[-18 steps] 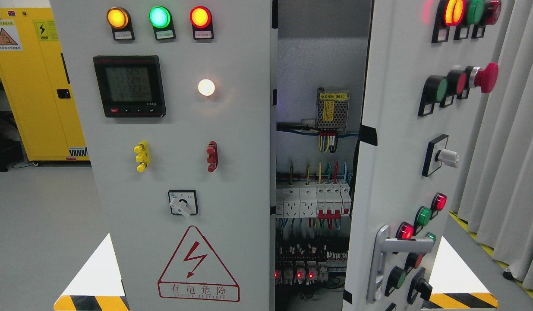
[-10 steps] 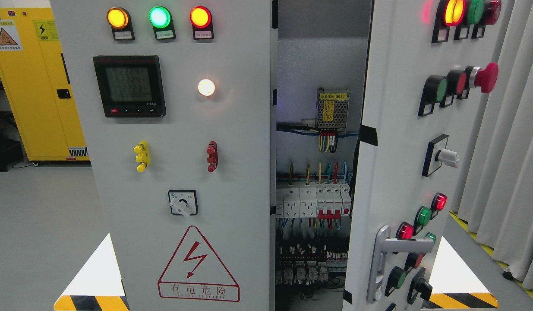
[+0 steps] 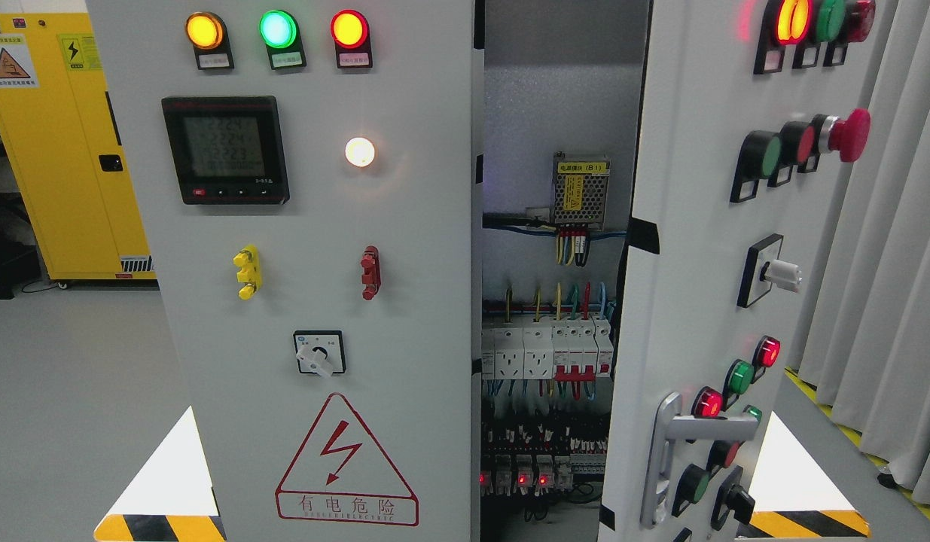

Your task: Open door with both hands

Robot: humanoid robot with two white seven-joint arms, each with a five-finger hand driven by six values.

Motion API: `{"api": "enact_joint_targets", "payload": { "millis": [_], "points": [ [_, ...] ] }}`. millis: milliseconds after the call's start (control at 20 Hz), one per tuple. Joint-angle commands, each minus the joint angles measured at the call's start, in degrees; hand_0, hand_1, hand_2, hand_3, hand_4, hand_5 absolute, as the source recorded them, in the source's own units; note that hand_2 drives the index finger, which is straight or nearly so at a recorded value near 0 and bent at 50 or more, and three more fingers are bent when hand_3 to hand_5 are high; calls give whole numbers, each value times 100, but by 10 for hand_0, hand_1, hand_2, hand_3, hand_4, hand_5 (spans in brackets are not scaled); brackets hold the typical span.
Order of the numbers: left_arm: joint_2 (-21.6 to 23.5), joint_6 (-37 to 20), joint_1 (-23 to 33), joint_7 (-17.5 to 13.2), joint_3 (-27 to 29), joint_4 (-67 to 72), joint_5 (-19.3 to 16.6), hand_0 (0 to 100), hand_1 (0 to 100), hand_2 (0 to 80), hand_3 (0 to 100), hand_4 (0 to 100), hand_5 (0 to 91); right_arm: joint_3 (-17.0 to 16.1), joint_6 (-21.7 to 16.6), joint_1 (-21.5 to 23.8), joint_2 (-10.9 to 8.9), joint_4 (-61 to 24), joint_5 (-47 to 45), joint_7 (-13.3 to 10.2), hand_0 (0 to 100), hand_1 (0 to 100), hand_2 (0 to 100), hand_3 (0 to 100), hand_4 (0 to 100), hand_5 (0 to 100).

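Observation:
The grey electrical cabinet fills the head view. Its right door [image 3: 690,248] stands swung outward, seen edge-on, with a silver lever handle [image 3: 694,433] low on it among red and green lamps. The left panel [image 3: 314,263] is flat and carries three lamps, a meter [image 3: 225,149] and a rotary switch [image 3: 318,354]. Between them the opening [image 3: 555,301] shows a power supply, coloured wires and breakers [image 3: 546,352]. Neither hand nor arm shows anywhere.
A yellow safety cabinet [image 3: 58,150] stands at the far left on the grey floor [image 3: 65,391]. Grey curtains [image 3: 894,248] hang at the right, close behind the swung door. Yellow-black striped markers sit at both lower corners.
The door and panels have not moved. The small red lights low in the opening went dark half a second ago and are lit again.

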Motion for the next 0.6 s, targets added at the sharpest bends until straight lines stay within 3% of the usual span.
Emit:
{"api": "enact_joint_targets", "payload": {
  "millis": [0, 551],
  "points": [
    [716, -6, 860, -1305, 366, -4282, 160, 0, 0, 0, 0, 0, 0, 0, -1, 0, 0, 0, -132, 1, 259, 0, 0, 0, 0, 0],
    [2614, 12, 1406, -1305, 121, -7658, 335, 0, 0, 0, 0, 0, 0, 0, -1, 0, 0, 0, -132, 1, 260, 0, 0, 0, 0, 0]
  ]
}}
